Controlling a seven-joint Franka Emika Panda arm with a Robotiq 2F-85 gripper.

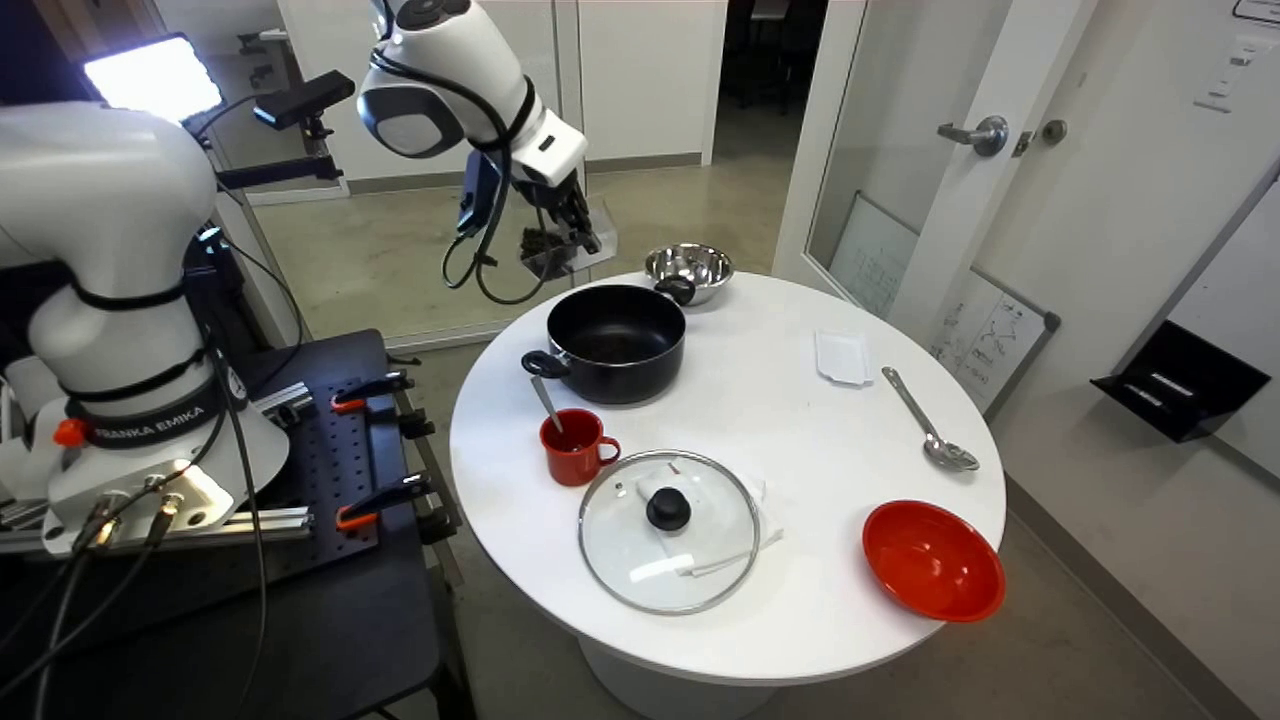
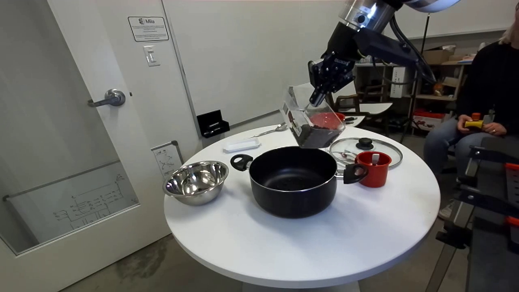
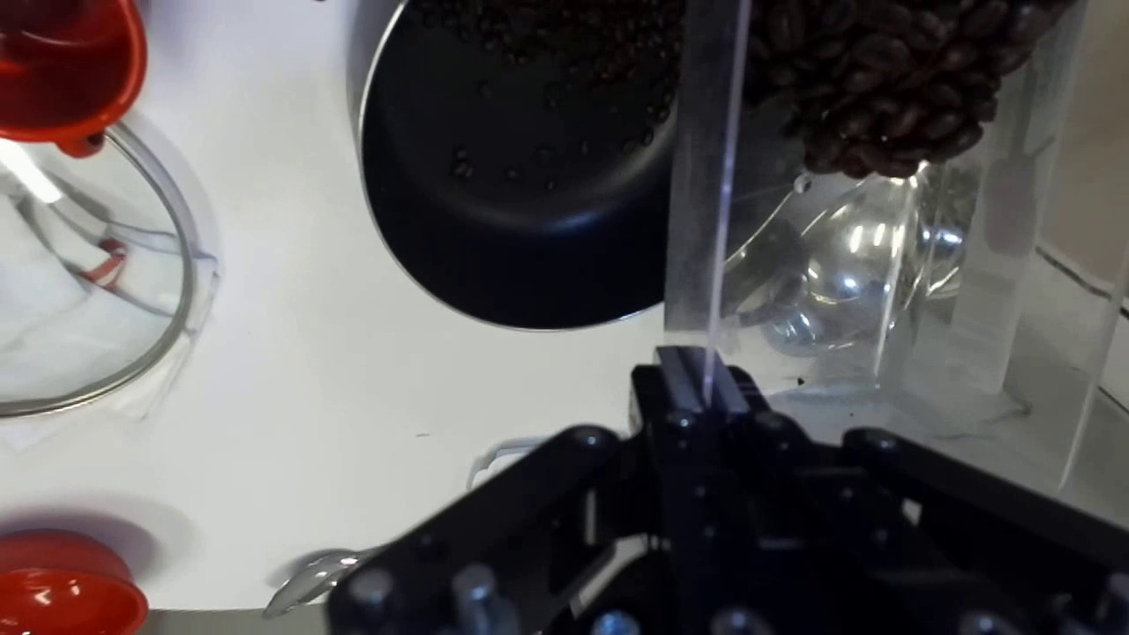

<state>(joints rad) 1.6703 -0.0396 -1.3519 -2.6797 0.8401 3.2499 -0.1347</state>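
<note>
My gripper [image 3: 701, 379] is shut on the wall of a clear plastic container [image 3: 1028, 291] partly filled with dark beans [image 3: 882, 88]. In an exterior view the gripper [image 2: 318, 99] holds the container [image 2: 310, 136] tilted above the far side of a black two-handled pot [image 2: 294, 202]. The gripper [image 1: 590, 240] and container [image 1: 605, 250] also show in an exterior view, where arm and cables partly hide them. The pot [image 1: 630, 382] stands on the white table. In the wrist view, dark beans [image 3: 463, 168] lie scattered inside the pot [image 3: 520, 287].
A steel bowl [image 2: 196, 198] and a red mug [image 2: 375, 176] with a utensil flank the pot. A glass lid [image 1: 640, 560], red bowl [image 1: 930, 565], metal spoon [image 1: 915, 410] and small white tray [image 1: 843, 357] rest on the round table [image 1: 780, 640]. A person [image 2: 482, 93] sits nearby.
</note>
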